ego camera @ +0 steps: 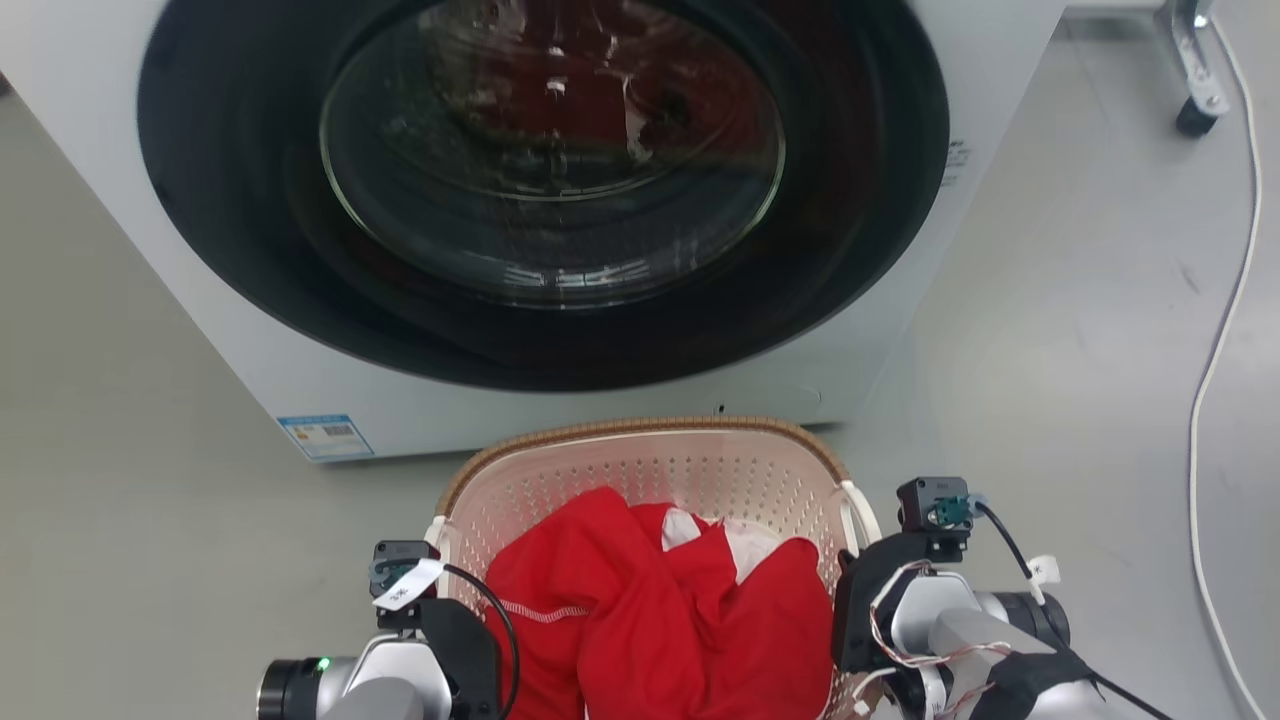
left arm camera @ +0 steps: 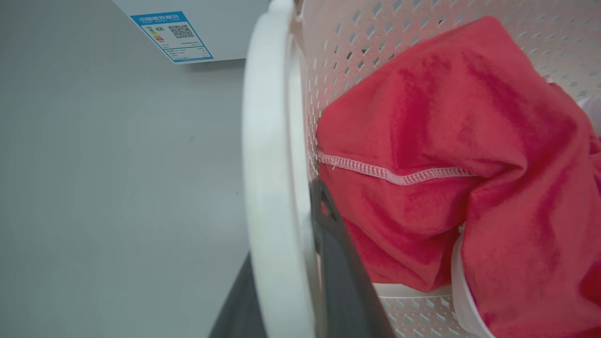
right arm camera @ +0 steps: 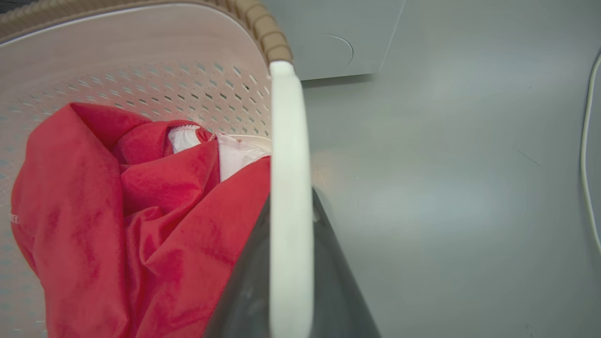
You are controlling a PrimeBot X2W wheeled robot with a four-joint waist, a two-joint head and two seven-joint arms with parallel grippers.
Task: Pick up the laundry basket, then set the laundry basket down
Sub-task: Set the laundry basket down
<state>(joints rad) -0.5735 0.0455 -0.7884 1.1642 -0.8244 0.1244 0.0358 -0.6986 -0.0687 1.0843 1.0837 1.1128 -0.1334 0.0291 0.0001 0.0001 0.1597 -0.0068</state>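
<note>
The laundry basket (ego camera: 650, 470) is pale pink and perforated with a brown woven rim, and it sits low in the head view in front of the washing machine. A crumpled red garment (ego camera: 650, 620) fills it. My left gripper (ego camera: 455, 640) is at the basket's left side; in the left wrist view its dark fingers (left arm camera: 338, 263) are shut on either side of the white handle (left arm camera: 270, 141). My right gripper (ego camera: 850, 600) is at the right side, its fingers (right arm camera: 338, 281) closed around the other white handle (right arm camera: 288, 141). Whether the basket rests on the floor cannot be told.
The white washing machine (ego camera: 300, 380) stands just behind the basket, its dark round door (ego camera: 540, 180) closed and a blue label (ego camera: 325, 435) at its lower left. A white cable (ego camera: 1220, 340) runs along the grey floor at the right. A caster wheel (ego camera: 1195, 115) shows at top right.
</note>
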